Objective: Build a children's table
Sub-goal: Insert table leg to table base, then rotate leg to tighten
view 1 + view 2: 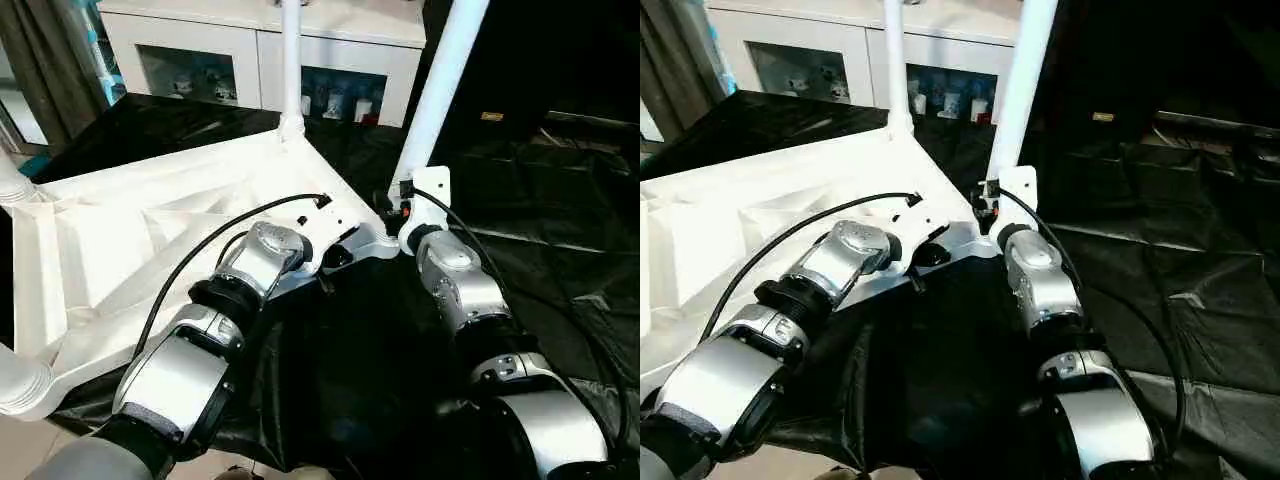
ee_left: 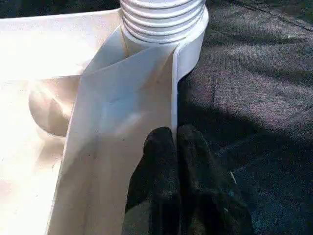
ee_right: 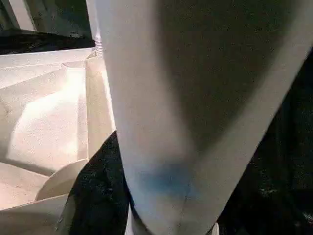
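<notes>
The children's table top [image 1: 150, 240] lies upside down on a black cloth, ribbed underside up. One white leg [image 1: 291, 60] stands in the far corner socket. A second leg [image 1: 440, 80] rises, slightly tilted, from the near right corner socket [image 2: 188, 49], its threaded end [image 2: 161, 19] showing. My right gripper [image 1: 405, 205] is shut on this leg low down; one black finger [image 3: 98, 196] lies against the leg [image 3: 186, 98]. My left gripper [image 2: 173, 134] is shut, with its fingertips on the top's rim just beside that corner socket.
A white cabinet [image 1: 260, 50] with glass-fronted shelves stands behind the table. Black cloth [image 1: 540, 200] covers the floor to the right. Ribbed white leg ends [image 1: 20, 380] show at the table's left corners. A curtain [image 1: 50, 60] hangs at the far left.
</notes>
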Robot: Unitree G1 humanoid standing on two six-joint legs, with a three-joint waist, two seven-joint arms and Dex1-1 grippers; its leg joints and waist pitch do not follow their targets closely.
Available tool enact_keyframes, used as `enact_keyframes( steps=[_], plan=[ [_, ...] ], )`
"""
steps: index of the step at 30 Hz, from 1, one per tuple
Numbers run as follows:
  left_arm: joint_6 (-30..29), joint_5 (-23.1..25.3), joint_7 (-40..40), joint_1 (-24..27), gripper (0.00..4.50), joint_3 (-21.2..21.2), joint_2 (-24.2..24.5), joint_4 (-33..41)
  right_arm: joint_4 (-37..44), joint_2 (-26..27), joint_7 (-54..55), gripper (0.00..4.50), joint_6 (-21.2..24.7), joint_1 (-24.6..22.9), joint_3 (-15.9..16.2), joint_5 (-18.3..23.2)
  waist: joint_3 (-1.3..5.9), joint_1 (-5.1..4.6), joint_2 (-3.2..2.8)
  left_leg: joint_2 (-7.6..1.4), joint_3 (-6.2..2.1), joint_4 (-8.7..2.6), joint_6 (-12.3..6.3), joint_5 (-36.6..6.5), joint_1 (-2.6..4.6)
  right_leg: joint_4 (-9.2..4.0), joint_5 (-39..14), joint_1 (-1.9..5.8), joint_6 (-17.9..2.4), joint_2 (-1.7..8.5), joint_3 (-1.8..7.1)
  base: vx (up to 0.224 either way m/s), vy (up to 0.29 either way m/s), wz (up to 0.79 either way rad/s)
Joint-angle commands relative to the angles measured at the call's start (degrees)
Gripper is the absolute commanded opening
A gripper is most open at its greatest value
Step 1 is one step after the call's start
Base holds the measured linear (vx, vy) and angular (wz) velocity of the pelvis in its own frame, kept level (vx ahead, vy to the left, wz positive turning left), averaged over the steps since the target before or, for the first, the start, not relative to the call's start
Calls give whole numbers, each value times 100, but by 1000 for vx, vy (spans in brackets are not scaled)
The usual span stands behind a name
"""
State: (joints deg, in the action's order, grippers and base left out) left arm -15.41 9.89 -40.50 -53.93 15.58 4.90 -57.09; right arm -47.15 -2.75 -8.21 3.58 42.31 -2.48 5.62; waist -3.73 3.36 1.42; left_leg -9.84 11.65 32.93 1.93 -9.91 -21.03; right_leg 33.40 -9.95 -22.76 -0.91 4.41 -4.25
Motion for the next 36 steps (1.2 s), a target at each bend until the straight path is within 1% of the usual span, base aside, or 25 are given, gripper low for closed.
enact_keyframes(
  steps=[1,4,6,7,8,10,11,13,14,16,17,18,19,20,21,22,23,25,26,27,28,29,31,33,36],
  plan=[
    [46,37,144,-197,0,-69,51,140,-659,195,-184,188,486,-355,152,-61,326,10,-69,-377,-238,-465,103,-2147,128,-508,-2055,165,-1105,519,319,0,0,0],
    [132,18,-31,-173,0,-23,68,193,-718,173,-273,188,487,-299,141,-64,330,6,-66,-379,-241,-464,88,-2124,121,-511,-2079,171,-1102,528,320,0,0,0],
    [208,-2,-240,-123,0,29,97,286,-704,143,-471,188,487,-271,158,-45,339,-3,-69,-384,-238,-464,85,-2069,116,-489,-1920,177,-1143,521,321,0,0,0],
    [309,-16,-555,-47,0,112,182,417,-631,52,-847,188,530,-253,254,-48,345,-2,-56,-383,-241,-465,56,-2027,105,-477,-1844,199,-1172,524,317,0,0,0],
    [374,-17,-671,-16,0,147,220,468,-598,14,-1003,188,551,-251,298,-51,355,-3,-50,-380,-232,-452,-9,-1915,74,-456,-1690,230,-1210,534,325,0,0,0],
    [482,-54,-1126,94,0,246,370,650,-415,-153,-1634,188,648,-307,510,-68,367,1,-55,-387,-226,-441,-66,-1747,67,-431,-1465,246,-1267,535,327,0,0,0],
    [543,-112,-1550,191,0,314,520,804,-217,-341,-2219,188,768,-393,700,-65,383,16,-53,-384,-212,-416,-191,-1477,63,-378,-1037,279,-1392,526,323,0,0,0],
    [539,-153,-1688,221,0,315,564,854,-154,-409,-2407,188,806,-422,758,-63,396,4,-49,-377,-189,-390,-315,-1189,45,-331,-661,297,-1527,529,329,0,0,0],
    [607,-240,-1946,280,0,303,656,945,-20,-578,-2827,188,914,-483,900,-70,404,16,-53,-385,-184,-378,-361,-1069,65,-314,-493,300,-1600,523,323,0,0,0],
    [688,-269,-2160,330,0,329,763,1017,147,-757,-3270,188,940,-562,1048,-62,401,39,-50,-393,-185,-375,-429,-993,63,-299,-378,318,-1666,519,312,0,0,0],
    [873,-371,-2533,442,0,361,921,1212,374,-984,-3834,188,957,-663,1182,-10,399,64,-53,-413,-187,-376,-443,-1011,76,-297,-399,321,-1678,516,308,0,0,0],
    [1007,-438,-2795,524,0,384,1031,1360,526,-1133,-4226,188,967,-728,1253,22,392,72,-52,-408,-177,-374,-475,-1001,59,-293,-401,340,-1684,500,298,0,0,0],
    [1124,-474,-2987,587,0,411,1130,1479,683,-1260,-4553,188,957,-794,1297,83,389,91,-76,-438,-158,-373,-463,-1050,71,-283,-422,305,-1687,497,301,0,0,0],
    [1249,-495,-3146,643,0,434,1227,1588,849,-1390,-4873,188,960,-862,1328,158,388,106,-66,-449,-171,-382,-449,-1084,75,-292,-478,312,-1674,500,293,0,0,0],
    [1305,-496,-3203,667,0,445,1275,1633,942,-1459,-5024,188,971,-901,1345,201,391,131,-77,-458,-159,-379,-428,-1133,101,-290,-513,290,-1677,496,296,0,0,0],
    [1421,-525,-3323,705,0,450,1351,1704,1100,-1584,-5283,188,989,-972,1384,278,383,148,-79,-462,-158,-389,-374,-1179,99,-285,-593,281,-1670,497,299,0,0,0],
    [1517,-592,-3494,755,0,438,1442,1807,1300,-1737,-5609,188,1040,-1067,1422,359,384,195,-71,-459,-159,-388,-337,-1238,119,-306,-717,286,-1623,500,300,0,0,0],
    [1518,-620,-3546,764,0,427,1461,1834,1345,-1772,-5692,188,1062,-1088,1426,371,375,230,-70,-458,-155,-399,-265,-1302,119,-316,-874,267,-1575,509,309,0,0,0],
    [1511,-713,-3663,798,0,385,1494,1916,1458,-1852,-5868,188,1095,-1158,1448,425,384,238,-76,-463,-158,-399,-225,-1313,136,-311,-908,258,-1573,514,309,0,0,0],
    [1485,-778,-3751,825,0,362,1518,1983,1556,-1910,-5989,188,1124,-1215,1474,473,376,249,-67,-463,-163,-406,-178,-1328,134,-316,-966,261,-1555,513,310,0,0,0],
    [1436,-858,-3869,860,0,343,1546,2067,1678,-1976,-6132,188,1155,-1288,1517,530,380,270,-67,-462,-165,-405,-157,-1318,129,-315,-984,271,-1529,521,312,0,0,0],
    [1395,-913,-3971,893,0,326,1568,2140,1784,-2032,-6253,188,1189,-1343,1551,569,391,280,-61,-456,-160,-395,-172,-1241,123,-295,-864,269,-1539,515,313,0,0,0],
    [1369,-933,-4011,907,0,319,1578,2173,1842,-2059,-6315,188,1204,-1375,1569,584,399,300,-68,-446,-153,-384,-201,-1149,128,-284,-710,260,-1562,503,310,0,0,0],
    [1408,-909,-3943,911,0,297,1568,2160,1888,-2043,-6273,188,1195,-1414,1562,541,403,319,-60,-437,-158,-375,-196,-1135,118,-285,-760,269,-1555,515,307,0,0,0],
    [1583,-617,-3312,797,0,257,1439,1829,1521,-1770,-5387,188,998,-1276,1324,286,397,295,-69,-427,-170,-384,-108,-1198,118,-306,-940,246,-1510,519,309,0,0,0]
  ],
)
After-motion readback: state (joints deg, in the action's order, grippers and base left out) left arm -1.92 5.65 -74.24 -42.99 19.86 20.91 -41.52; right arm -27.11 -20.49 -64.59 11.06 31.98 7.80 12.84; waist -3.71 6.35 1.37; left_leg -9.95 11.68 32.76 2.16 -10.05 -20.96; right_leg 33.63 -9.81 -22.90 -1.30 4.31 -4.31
